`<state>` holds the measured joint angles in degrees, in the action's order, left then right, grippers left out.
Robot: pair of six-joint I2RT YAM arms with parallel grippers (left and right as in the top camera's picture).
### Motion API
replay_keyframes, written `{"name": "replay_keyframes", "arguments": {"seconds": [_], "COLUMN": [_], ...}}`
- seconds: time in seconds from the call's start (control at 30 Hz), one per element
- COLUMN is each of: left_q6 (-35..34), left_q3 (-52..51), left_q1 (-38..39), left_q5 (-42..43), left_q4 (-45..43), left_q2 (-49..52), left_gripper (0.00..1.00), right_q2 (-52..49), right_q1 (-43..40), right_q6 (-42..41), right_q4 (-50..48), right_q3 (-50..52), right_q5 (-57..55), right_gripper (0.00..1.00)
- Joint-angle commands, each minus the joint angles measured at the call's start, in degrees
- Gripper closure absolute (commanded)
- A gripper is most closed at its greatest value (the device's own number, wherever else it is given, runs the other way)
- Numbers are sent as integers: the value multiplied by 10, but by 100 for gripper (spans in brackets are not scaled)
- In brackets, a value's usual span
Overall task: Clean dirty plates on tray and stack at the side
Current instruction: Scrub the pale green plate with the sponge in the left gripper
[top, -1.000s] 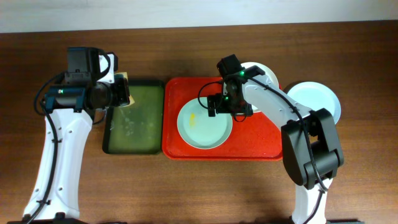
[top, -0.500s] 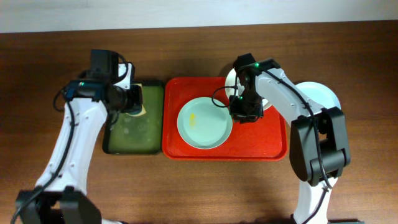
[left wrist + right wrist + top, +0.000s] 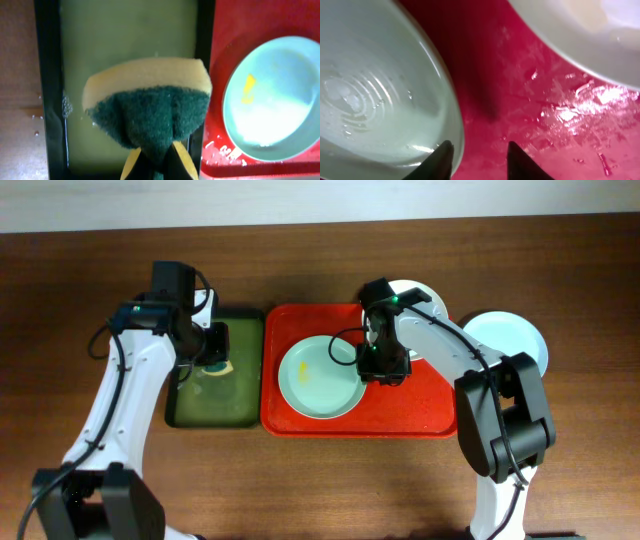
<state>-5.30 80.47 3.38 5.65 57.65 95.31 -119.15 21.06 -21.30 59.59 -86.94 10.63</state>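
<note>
A pale blue-green plate [image 3: 318, 380] with a yellow smear [image 3: 308, 368] lies in the red tray [image 3: 420, 415]. My right gripper [image 3: 378, 365] is open at its right rim. In the right wrist view one finger is over the plate [image 3: 375, 90] and the other over the bare tray [image 3: 520, 100], the gripper [image 3: 481, 150] astride the rim. A white plate [image 3: 420, 298] sits at the tray's back right corner. Another pale plate [image 3: 510, 340] rests on the table to the right. My left gripper [image 3: 156, 155] is shut on a yellow-and-green sponge [image 3: 150, 90].
The sponge hangs over a dark green, black-rimmed tray [image 3: 210, 400] holding cloudy water, just left of the red tray. The red tray's floor is wet and speckled with foam. The right arm's links [image 3: 450, 345] cross over the tray's back right part.
My left arm has carried the sponge right and down, over the green tray. My right gripper has shifted left at the plate's rim, and the plate has slid slightly left.
</note>
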Motion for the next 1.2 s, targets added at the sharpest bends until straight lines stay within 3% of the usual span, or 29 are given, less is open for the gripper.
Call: {"name": "replay_keyframes", "arguments": {"seconds": [0.0,0.1,0.27,0.4,0.5,0.6,0.8,1.17], "left_q6": [11,-15,-15,-45,-45,-45,-45,-45], "left_q3": [97,178,178,178,178,178,163,106], "left_q1": [1,56,143,157,169,189,191,199], "left_q5": [-9,-6,-10,10,10,10,10,10], "left_q4": [58,94,75,73,68,65,59,-30], "left_q2": [62,126,160,220,229,229,229,232], "left_gripper": [100,100,100,100,100,100,100,100], "right_q2": [5,5,5,5,5,5,5,5], "right_q1": [13,34,20,18,18,18,18,19], "right_q6": [-11,-60,-20,-29,-111,-123,-122,-122], "right_q4": [0,-14,-52,-51,-54,-54,-54,-55], "right_q3": [9,19,25,25,25,25,25,25], "right_q5": [-5,-10,-23,-23,-19,31,31,-10], "right_gripper": [80,83,95,96,96,96,95,95]}}
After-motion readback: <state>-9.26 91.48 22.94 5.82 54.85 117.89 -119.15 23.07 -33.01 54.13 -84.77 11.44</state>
